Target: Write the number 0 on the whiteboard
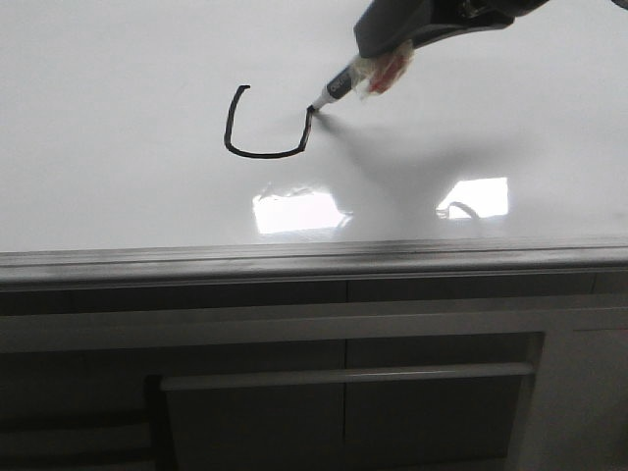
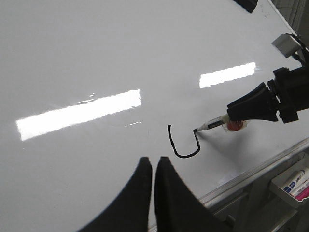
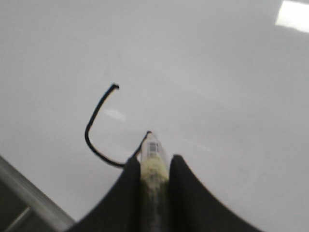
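The whiteboard [image 1: 118,88] is a glossy white board with a grey metal edge strip. On it is a black marker line [image 1: 257,149] shaped like a U, open at its far side; it is not a closed loop. It also shows in the left wrist view [image 2: 185,154] and the right wrist view [image 3: 94,142]. My right gripper [image 1: 385,61] is shut on a marker pen [image 1: 340,86], whose tip touches the right end of the line. The pen shows between the fingers in the right wrist view [image 3: 153,159]. My left gripper [image 2: 153,162] is shut and empty, well away from the line.
Bright rectangular light reflections [image 1: 294,211] lie on the board near its metal front edge [image 1: 294,260]. Below the edge is a dark grey panelled cabinet front [image 1: 343,392]. A holder with spare markers [image 2: 295,182] hangs by the board's edge.
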